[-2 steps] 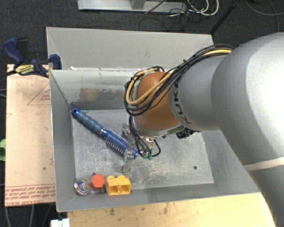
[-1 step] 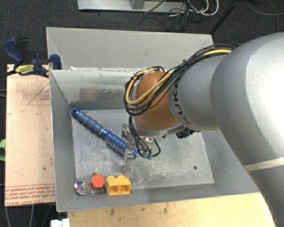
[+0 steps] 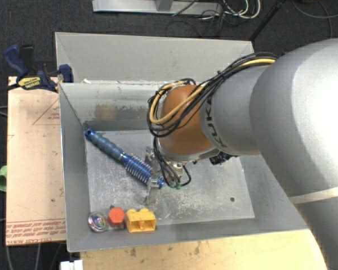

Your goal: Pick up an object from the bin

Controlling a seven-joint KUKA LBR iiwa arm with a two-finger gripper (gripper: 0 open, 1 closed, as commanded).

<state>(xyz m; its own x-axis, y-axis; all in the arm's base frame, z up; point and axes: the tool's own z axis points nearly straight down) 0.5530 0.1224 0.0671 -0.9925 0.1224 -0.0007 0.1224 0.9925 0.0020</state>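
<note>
Starting at the left, the grey bin (image 3: 73, 151) has its sloping wall bare, and its floor is scuffed and scratched. A long blue tool (image 3: 117, 153) lies slantwise across the floor: its smooth handle begins in the upper left of the floor, close to the back wall, and it runs down toward the centre of the frame, ending in a ribbed, coil-like blue part.

Along the front wall, at the lower left, three small things sit in a row: a clear round piece (image 3: 97, 222), then an orange-red cap (image 3: 116, 215) just beside it, then a yellow block (image 3: 141, 220) touching the cap.

Further right, near the middle of the frame, my gripper (image 3: 154, 189) hangs low over the floor, right at the coiled end of the blue tool and behind the yellow block. Whether it is spread or pressed together I cannot tell, nor whether it touches the tool. My orange cover (image 3: 180, 122) with its looped cables (image 3: 158, 108) sits above it, and my grey arm (image 3: 281, 111) fills the right of the frame
</note>
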